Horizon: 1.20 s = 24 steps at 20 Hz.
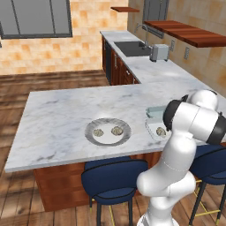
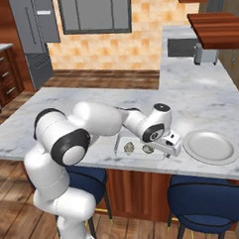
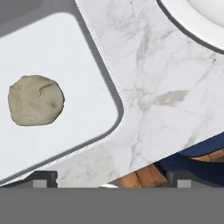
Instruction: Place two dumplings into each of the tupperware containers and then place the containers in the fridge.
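A see-through grey tupperware container (image 2: 120, 143) lies near the counter's front edge with two dumplings (image 2: 128, 149) (image 2: 148, 149) in it. My gripper (image 2: 170, 149) hangs just over its right end. In the hand view the fingertips (image 3: 43, 178) stand wide apart, open and holding nothing, over the tub's corner (image 3: 109, 94), with one dumpling (image 3: 36, 99) off to the left. The left base view shows that tub (image 1: 152, 130), a dumpling (image 1: 161, 131) in it, and the pale blue-green container (image 1: 154, 110) behind it. Two dumplings (image 1: 99, 132) (image 1: 117, 130) lie on a round plate (image 1: 90, 137). The fridge (image 2: 35, 34) stands far left.
A round grey plate (image 2: 211, 146) lies right of the tub, with its rim (image 3: 192, 24) also in the hand view. Blue stools (image 2: 210, 196) stand under the counter's front edge. A sink (image 1: 130, 47) and a toaster (image 1: 159, 53) sit on the far counter. Wooden shelves (image 1: 185, 33) hang on the right wall.
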Available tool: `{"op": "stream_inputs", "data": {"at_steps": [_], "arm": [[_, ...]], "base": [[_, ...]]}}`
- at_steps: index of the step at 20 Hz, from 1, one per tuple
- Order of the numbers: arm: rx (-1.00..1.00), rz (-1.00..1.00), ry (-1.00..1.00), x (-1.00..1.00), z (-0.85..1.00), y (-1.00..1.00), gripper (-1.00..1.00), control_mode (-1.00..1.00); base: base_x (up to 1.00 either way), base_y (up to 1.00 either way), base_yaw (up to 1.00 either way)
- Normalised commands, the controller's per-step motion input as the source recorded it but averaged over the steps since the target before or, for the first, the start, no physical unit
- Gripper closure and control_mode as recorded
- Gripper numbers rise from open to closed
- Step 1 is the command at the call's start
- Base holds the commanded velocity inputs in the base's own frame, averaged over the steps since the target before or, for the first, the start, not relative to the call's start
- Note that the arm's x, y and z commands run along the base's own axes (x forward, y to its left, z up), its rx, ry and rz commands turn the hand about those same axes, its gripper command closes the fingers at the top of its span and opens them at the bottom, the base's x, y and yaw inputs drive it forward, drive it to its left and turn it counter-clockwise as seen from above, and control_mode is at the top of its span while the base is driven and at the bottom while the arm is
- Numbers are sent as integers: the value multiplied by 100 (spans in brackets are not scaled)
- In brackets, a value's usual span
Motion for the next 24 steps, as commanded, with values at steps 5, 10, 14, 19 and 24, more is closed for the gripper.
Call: {"op": "stream_inputs", "data": {"at_steps": [5,10,14,19,24], "arm": [[13,-1,4,6,0,-14,-100,-100],[6,0,2,32,-1,-4,-100,-100],[0,0,0,44,-23,0,-100,-100],[0,-1,0,4,-33,-12,-100,-100],[0,0,0,1,-32,-13,-100,-100]], "base": [[0,0,0],[0,0,0],[0,0,0],[0,0,0],[0,0,0]]}}
